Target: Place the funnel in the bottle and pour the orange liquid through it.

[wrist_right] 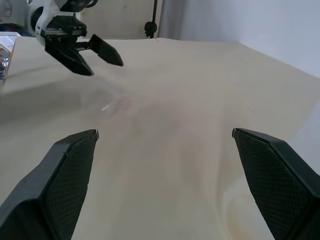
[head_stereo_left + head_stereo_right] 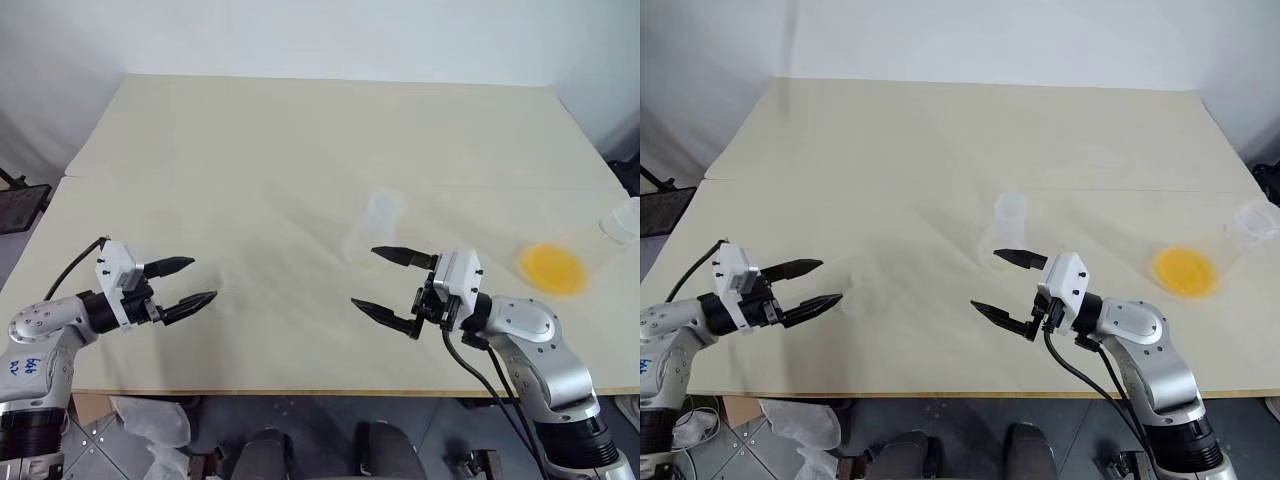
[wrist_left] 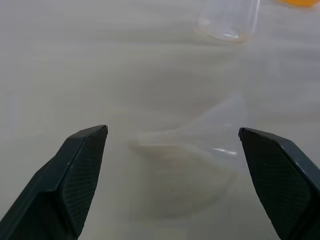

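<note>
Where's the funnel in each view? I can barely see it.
Left eye: funnel on the table, just right of the left tool.
Right eye: same spot.
Left wrist: centre, between the open fingers.
Right wrist: faint, below the left tool.
Shared landmark: the left tool.

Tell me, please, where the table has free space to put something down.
The far half of the table beyond the bottle is bare. The right side is crowded: the orange liquid, a small cup. The funnel lies before the left gripper.
</note>
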